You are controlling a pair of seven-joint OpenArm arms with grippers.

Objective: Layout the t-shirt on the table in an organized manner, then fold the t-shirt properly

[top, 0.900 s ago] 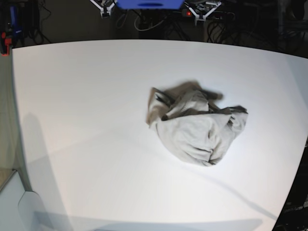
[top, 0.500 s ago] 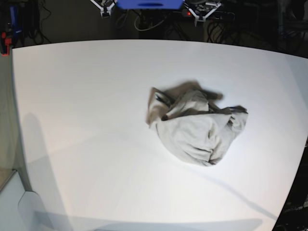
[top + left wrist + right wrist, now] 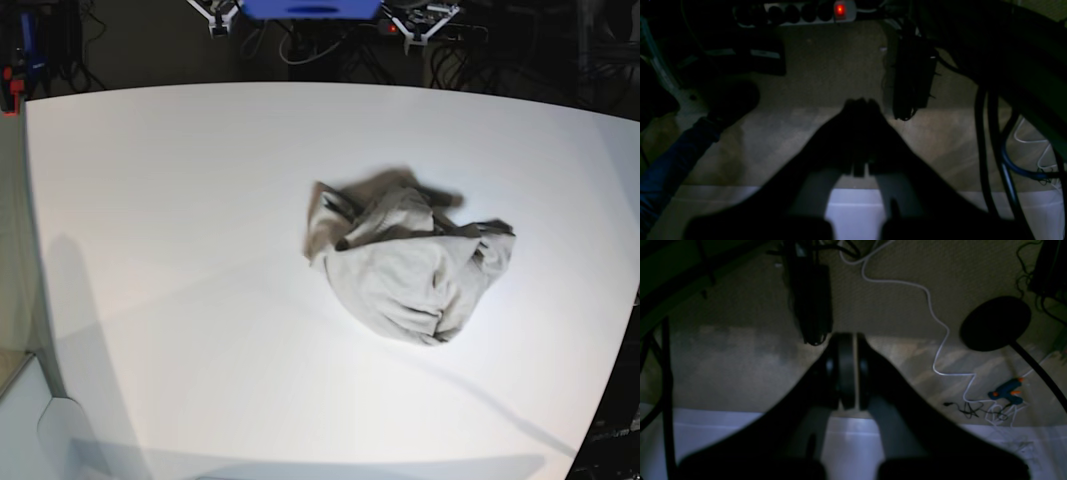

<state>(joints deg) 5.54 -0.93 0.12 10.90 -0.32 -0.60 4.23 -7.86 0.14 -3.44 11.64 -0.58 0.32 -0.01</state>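
No brand, label or writing is readable anywhere. The t-shirt lies crumpled in a heap on the table, well away from both claws. The left gripper points past the table edge over the carpet, fingertips pressed together. The right gripper is likewise closed, holding nothing, with a white cable to its right.

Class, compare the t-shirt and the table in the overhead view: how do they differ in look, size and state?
The t-shirt is beige-grey, with darker folds showing; the table is plain white. The t-shirt is crumpled into a heap, the table smooth and flat. The t-shirt covers only a small patch right of centre, while the table fills most of the view. Both are plain, without any visible pattern.
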